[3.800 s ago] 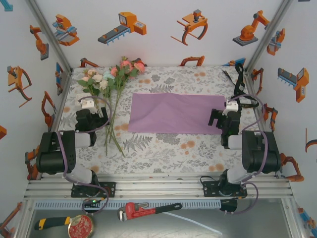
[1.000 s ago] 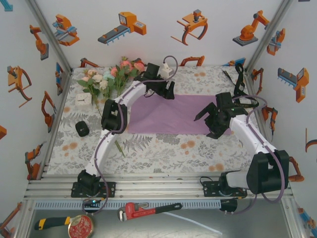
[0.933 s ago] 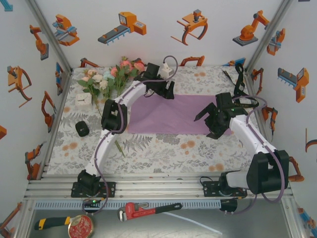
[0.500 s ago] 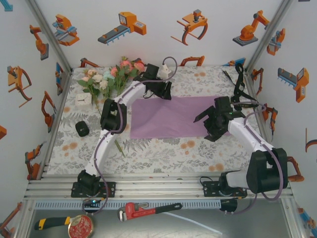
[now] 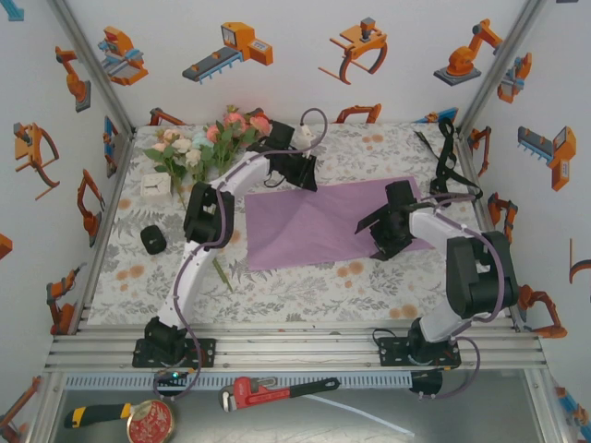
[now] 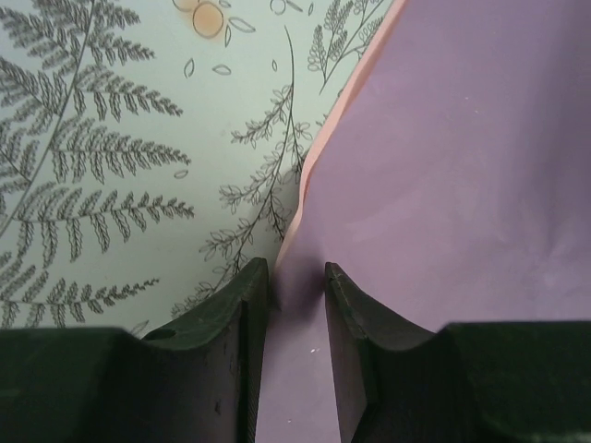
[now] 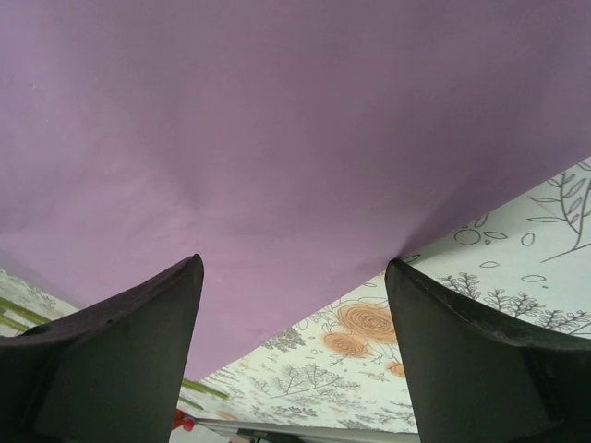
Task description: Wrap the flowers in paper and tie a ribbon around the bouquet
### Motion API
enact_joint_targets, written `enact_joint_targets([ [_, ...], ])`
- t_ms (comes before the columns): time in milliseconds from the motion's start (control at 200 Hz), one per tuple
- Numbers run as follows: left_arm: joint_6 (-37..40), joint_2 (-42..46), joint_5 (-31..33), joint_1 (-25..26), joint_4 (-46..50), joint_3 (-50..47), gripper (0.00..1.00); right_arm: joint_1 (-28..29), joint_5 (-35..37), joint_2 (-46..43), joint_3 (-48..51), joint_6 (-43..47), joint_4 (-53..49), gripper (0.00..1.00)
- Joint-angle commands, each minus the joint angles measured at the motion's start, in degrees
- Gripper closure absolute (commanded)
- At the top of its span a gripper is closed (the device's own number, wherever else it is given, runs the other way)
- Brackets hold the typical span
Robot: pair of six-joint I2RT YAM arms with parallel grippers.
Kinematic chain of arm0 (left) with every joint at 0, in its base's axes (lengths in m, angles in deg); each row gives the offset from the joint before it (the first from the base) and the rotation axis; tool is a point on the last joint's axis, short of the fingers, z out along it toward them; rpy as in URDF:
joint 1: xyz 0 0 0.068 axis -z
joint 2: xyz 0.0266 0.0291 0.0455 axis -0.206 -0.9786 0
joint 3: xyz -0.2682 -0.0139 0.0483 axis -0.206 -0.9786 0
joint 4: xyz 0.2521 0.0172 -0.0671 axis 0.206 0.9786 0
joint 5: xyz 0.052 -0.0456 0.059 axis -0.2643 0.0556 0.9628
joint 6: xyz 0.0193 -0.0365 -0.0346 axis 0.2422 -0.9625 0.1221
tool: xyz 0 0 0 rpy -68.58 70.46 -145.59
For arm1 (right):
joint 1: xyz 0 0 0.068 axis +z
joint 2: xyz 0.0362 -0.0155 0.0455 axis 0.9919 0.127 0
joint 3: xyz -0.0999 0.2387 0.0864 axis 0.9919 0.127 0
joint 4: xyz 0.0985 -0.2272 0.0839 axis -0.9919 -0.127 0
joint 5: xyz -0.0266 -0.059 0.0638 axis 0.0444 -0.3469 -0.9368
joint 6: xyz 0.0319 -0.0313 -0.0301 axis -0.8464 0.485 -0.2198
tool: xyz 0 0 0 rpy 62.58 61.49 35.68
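1. The paper point(image 5: 314, 221) is lying flat on the surface point(image 5: 305, 277), wrapping nothing yet
2. The flowers point(image 5: 208, 138) are lying loose at the far left, off the paper; the ribbon point(image 5: 446, 152) is waiting far right, so wrapping and tying are both remaining
3. The left gripper point(image 6: 295, 272) is standing narrowly apart astride the paper's far edge; the right gripper point(image 7: 294, 263) is gaping wide over its near right part

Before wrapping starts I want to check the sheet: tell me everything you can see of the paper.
The paper is a large thin rectangular sheet, lilac on top, with a pink underside peeking out at its slightly lifted far edge. It lies nearly flat and skewed on the floral table cover, softly rippled, not folded. The left gripper sits at that far edge, jaws narrow with paper showing between them; the right gripper hangs over its near right part, jaws wide.
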Motion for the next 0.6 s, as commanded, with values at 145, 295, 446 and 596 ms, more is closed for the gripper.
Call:
enact_joint_targets([
  [145,-3.24,3.94,-3.13,-0.57,1.75,-1.78,0.74,0.35,2.73,3.22,-1.44,1.17,1.82,0.30],
  [295,-5.60,5.13,-3.62,-1.52,1.31,-1.93,0.80,0.40,2.55,4.65,-2.67,2.39,1.12,0.30],
  [446,-5.70,7.90,-2.76,-2.23,2.13,-2.75,0.83,0.40,2.38,4.78,-3.97,3.65,0.35,0.30],
  [596,-5.41,9.81,-3.36,-2.75,2.42,-3.59,0.89,0.39,1.80,4.17,-5.56,5.19,-0.08,0.31],
])
